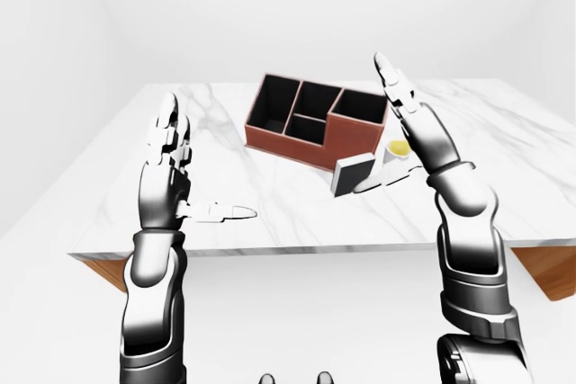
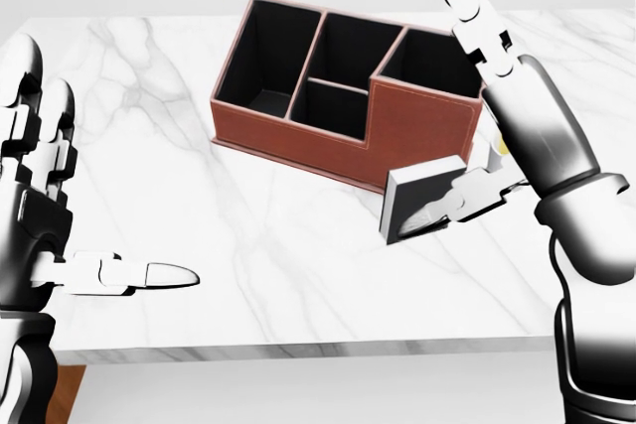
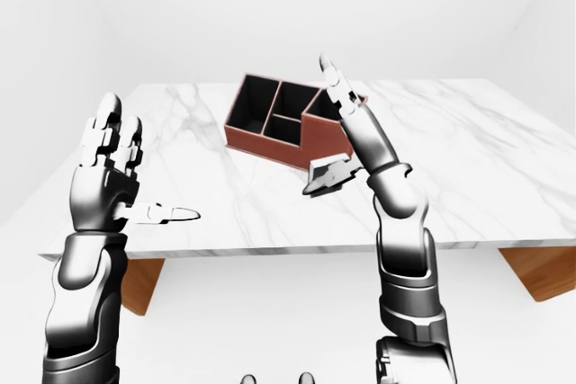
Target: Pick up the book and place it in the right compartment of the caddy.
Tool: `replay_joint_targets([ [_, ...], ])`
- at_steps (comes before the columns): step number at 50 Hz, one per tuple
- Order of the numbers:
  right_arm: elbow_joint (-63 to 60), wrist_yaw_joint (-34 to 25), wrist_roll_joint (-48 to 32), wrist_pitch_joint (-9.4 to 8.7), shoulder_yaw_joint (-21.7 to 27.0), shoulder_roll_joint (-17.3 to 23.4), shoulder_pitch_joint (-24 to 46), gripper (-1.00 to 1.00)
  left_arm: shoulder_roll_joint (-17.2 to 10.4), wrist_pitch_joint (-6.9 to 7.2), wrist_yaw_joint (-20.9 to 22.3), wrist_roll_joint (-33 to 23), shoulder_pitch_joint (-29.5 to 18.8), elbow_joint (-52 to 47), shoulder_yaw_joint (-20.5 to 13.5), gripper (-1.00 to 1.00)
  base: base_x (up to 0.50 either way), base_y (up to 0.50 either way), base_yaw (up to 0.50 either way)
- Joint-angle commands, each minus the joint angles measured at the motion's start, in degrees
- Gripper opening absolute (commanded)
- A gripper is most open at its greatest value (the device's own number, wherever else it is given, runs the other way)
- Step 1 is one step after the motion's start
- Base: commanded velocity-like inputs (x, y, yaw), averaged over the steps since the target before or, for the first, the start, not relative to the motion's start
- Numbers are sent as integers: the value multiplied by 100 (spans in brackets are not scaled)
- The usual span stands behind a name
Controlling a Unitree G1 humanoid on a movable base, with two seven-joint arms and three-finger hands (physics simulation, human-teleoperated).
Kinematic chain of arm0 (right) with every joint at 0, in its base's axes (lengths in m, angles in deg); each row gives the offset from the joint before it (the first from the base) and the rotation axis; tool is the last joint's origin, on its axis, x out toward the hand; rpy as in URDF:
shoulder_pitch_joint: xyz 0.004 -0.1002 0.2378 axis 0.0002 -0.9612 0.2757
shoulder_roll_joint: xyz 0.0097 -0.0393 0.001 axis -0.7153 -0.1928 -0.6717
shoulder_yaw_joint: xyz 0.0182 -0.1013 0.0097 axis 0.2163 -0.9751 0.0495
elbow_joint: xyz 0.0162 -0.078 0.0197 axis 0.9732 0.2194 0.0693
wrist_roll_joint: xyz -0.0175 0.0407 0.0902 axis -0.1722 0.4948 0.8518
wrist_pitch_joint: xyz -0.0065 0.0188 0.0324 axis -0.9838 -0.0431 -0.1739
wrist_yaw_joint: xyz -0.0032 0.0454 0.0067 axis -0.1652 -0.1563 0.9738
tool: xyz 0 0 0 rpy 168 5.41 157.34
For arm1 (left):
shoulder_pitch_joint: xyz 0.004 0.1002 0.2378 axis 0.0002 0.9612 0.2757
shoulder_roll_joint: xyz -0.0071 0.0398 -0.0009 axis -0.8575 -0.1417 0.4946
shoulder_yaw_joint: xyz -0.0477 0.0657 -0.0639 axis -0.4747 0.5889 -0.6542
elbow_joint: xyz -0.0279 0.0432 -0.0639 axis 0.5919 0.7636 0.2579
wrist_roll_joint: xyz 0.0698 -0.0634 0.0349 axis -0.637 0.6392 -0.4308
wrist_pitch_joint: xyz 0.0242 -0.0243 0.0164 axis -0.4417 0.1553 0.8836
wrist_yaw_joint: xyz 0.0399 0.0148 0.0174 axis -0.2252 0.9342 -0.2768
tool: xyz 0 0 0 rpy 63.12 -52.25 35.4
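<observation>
The book (image 2: 418, 198), a small grey one with a dark cover, stands tilted on the marble table (image 2: 248, 245), just below the caddy's right end. The red-brown caddy (image 2: 298, 136) has black compartments; its taller right compartment (image 2: 429, 59) is empty. My right hand (image 2: 475, 106) is open, fingers pointing up beside the caddy's right end, and its thumb (image 2: 467, 196) is in the air, not touching the book. My left hand (image 2: 70, 196) is open and empty over the table's left part, far from the book, thumb pointing right.
A small yellow object (image 1: 398, 147) lies on the table behind my right hand, by the caddy's right end. The table's near edge (image 2: 298, 353) runs along the bottom of the head view. Brown wooden supports (image 1: 551, 272) show under the tabletop.
</observation>
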Motion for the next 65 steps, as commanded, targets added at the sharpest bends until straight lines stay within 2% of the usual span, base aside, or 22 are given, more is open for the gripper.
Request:
replay_joint_targets([
  [1, -113, -56, 32, 0, 17, 20, -3, 100, 14, 0, -16, -11, 2, -33, 8, 100, 17, 0, 0],
  [65, -193, -240, -66, 0, 7, 7, -45, 100, 47, 0, -12, -52, 130, -174, 25, 100, 17, 0, 0],
])
